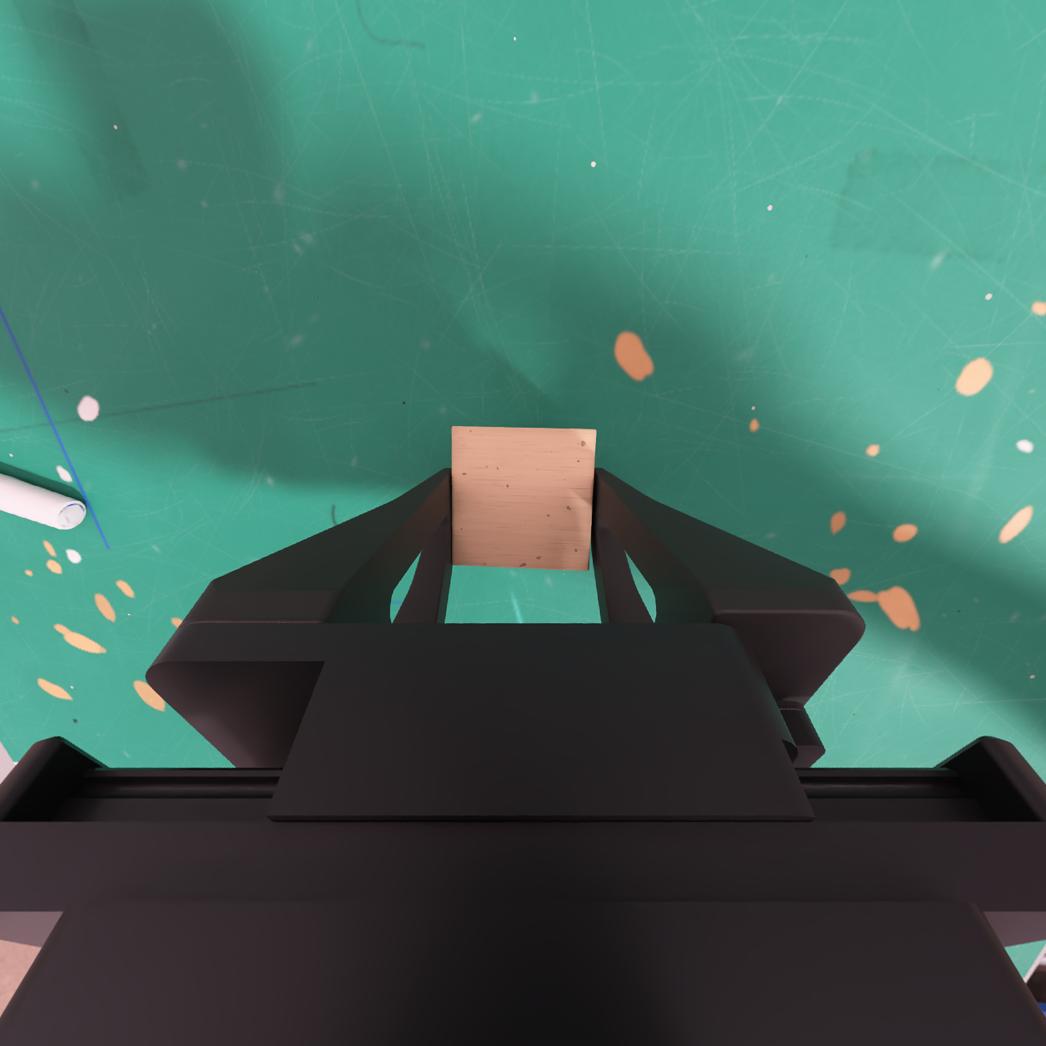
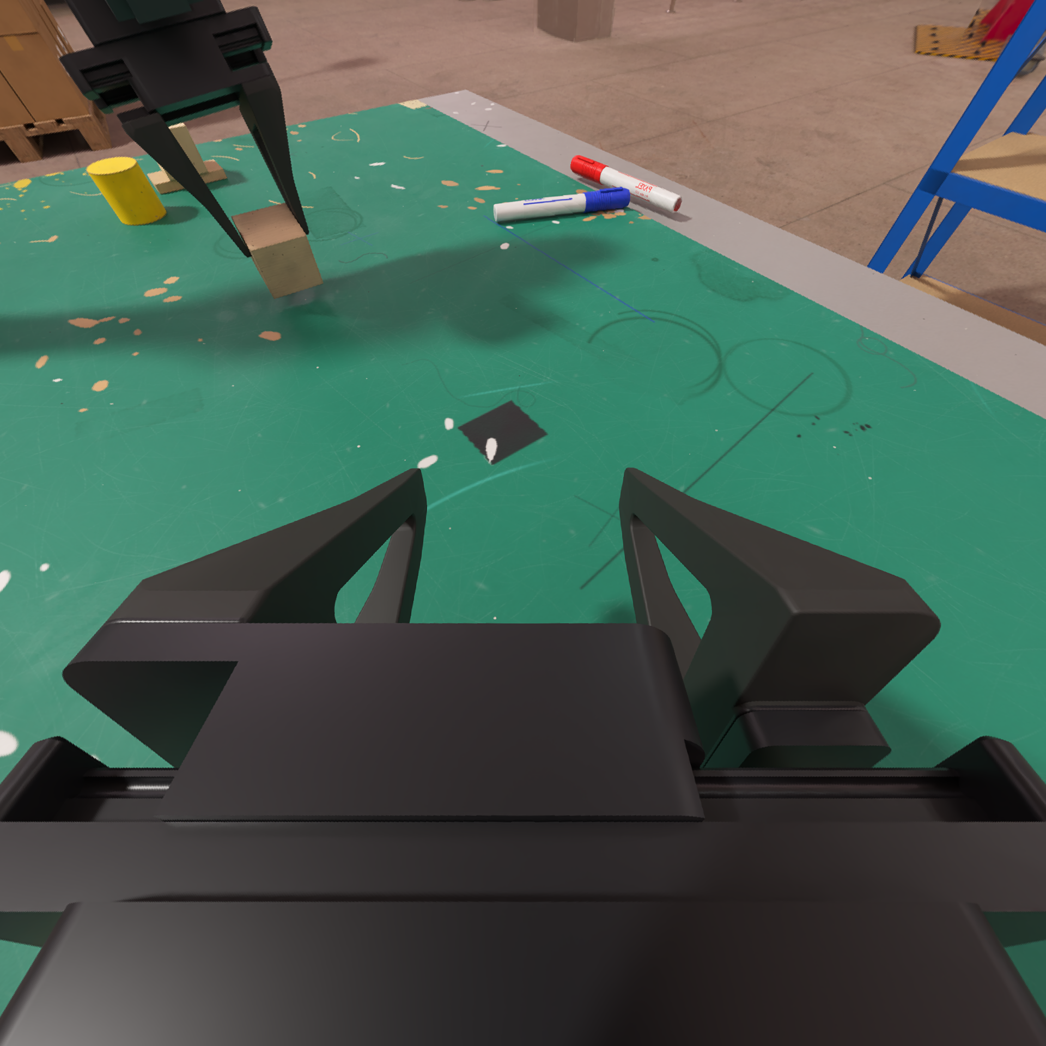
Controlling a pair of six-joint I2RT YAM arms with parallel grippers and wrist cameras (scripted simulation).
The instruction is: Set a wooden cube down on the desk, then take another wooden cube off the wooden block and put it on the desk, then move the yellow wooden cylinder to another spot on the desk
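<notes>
Cube [image 1: 523, 498] sits pinched between my left gripper [image 1: 523, 481] fingers, centre of the left wrist view, green desk [image 1: 566, 198] beneath. In the right wrist view, upper left, I see the same wooden cube [image 2: 281, 252] tilted, its lowest corner at or just above the mat; I cannot tell if it touches. Yellow wooden cylinder [image 2: 127, 189] stands upright just left of that gripper, with the wooden block [image 2: 189, 161] behind it, partly hidden by a finger. Blue-capped marker [image 2: 560, 205] and red-capped marker [image 2: 625, 182] lie near the desk's far edge, upper middle. My right gripper [image 2: 523, 481] hangs empty, jaws apart, above a black patch [image 2: 504, 433]. Blue rack [image 2: 973, 147] at upper right.
</notes>
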